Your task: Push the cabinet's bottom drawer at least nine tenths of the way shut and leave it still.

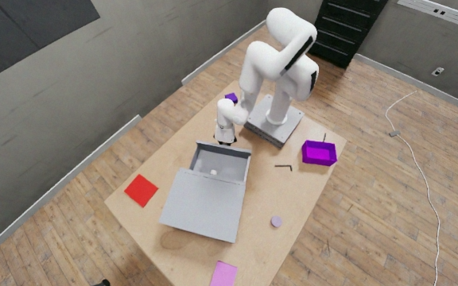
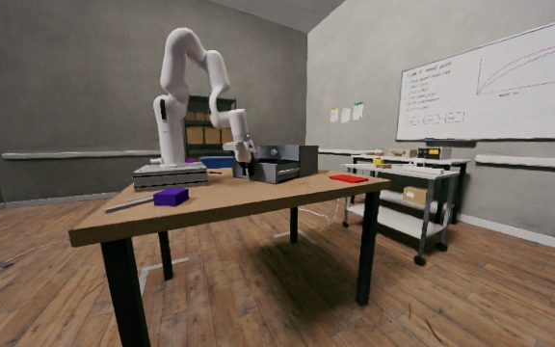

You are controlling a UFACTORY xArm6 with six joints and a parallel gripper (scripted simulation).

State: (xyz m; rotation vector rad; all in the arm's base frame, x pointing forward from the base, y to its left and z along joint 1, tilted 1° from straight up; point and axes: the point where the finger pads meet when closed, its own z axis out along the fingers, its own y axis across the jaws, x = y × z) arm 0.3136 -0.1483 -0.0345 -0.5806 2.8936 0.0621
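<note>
The grey cabinet (image 1: pixel 203 204) lies in the middle of the table, and it also shows in the side view (image 2: pixel 302 160). Its bottom drawer (image 1: pixel 221 160) is pulled out toward the arm's base, with the upper drawer's small white knob above it. The drawer also shows in the side view (image 2: pixel 270 171). My gripper (image 1: pixel 225 140) points down at the outer face of the drawer front and is shut on the drawer's handle. The handle itself is hidden by the fingers. In the side view the gripper (image 2: pixel 245 169) stands right against the drawer front.
A purple bin (image 1: pixel 319 152), a dark angled key (image 1: pixel 284 167), a lilac disc (image 1: pixel 276 221), a red square (image 1: pixel 141 190), a pink square (image 1: pixel 223 274) and a purple cube (image 1: pixel 231 97) lie on the table. The arm's base plate (image 1: pixel 273 119) stands behind the drawer.
</note>
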